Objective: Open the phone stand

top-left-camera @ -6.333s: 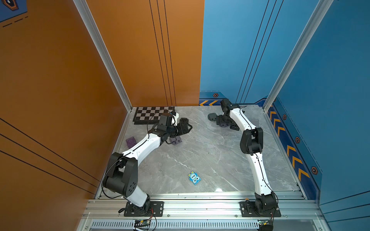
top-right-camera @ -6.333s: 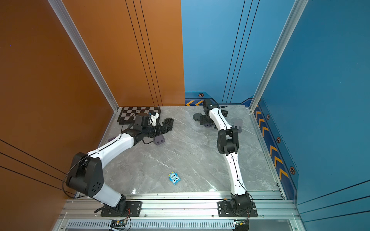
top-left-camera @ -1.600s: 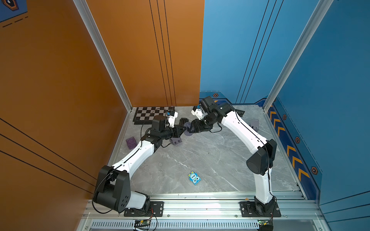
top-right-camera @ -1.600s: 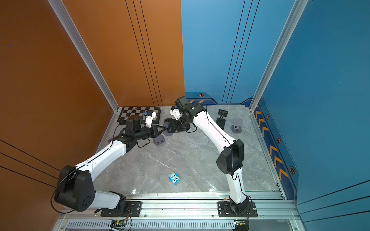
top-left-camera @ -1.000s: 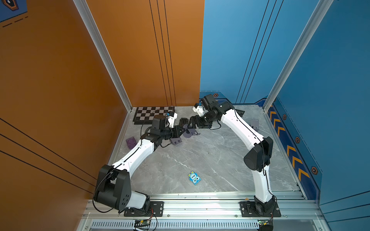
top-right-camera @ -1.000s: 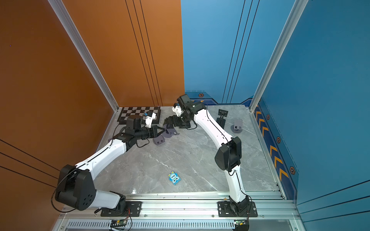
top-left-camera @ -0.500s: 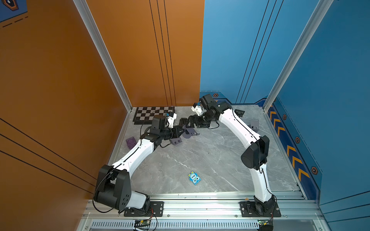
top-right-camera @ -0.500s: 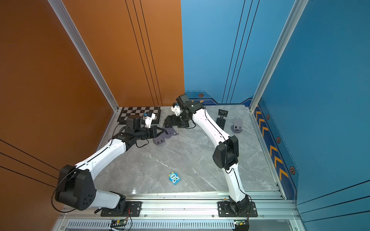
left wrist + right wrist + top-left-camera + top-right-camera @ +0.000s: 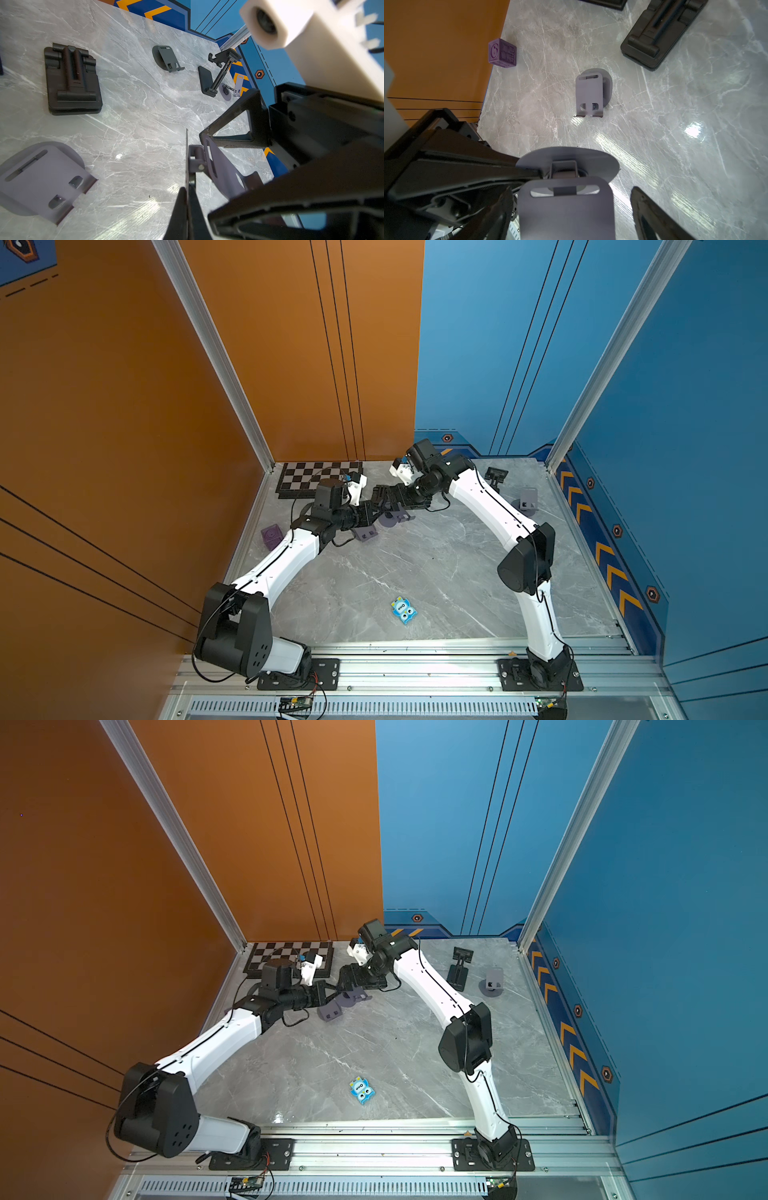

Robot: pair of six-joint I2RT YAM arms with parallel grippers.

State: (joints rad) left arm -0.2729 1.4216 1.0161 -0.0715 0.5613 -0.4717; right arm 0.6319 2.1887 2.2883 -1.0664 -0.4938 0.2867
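While both top views blur the eleven-o'clock grip, wrist views show the left gripper (image 9: 187, 190) pinching the phone stand (image 9: 220, 166) by its base, the right gripper (image 9: 571, 192) spread around its plate.

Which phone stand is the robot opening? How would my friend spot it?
Find the checkerboard by the orange wall. Just in front are twin grey-lilac stands. The loose twin lies alone; the phone stand you want is pinched in the left tool.

Arms converge at far side of table (image 9: 415, 564): left end effector (image 9: 371, 512) and right end effector (image 9: 388, 497) meet at grey phone stand (image 9: 392, 518). Second grey stand (image 9: 365, 534) just beside. Checkerboard (image 9: 318, 479) behind.
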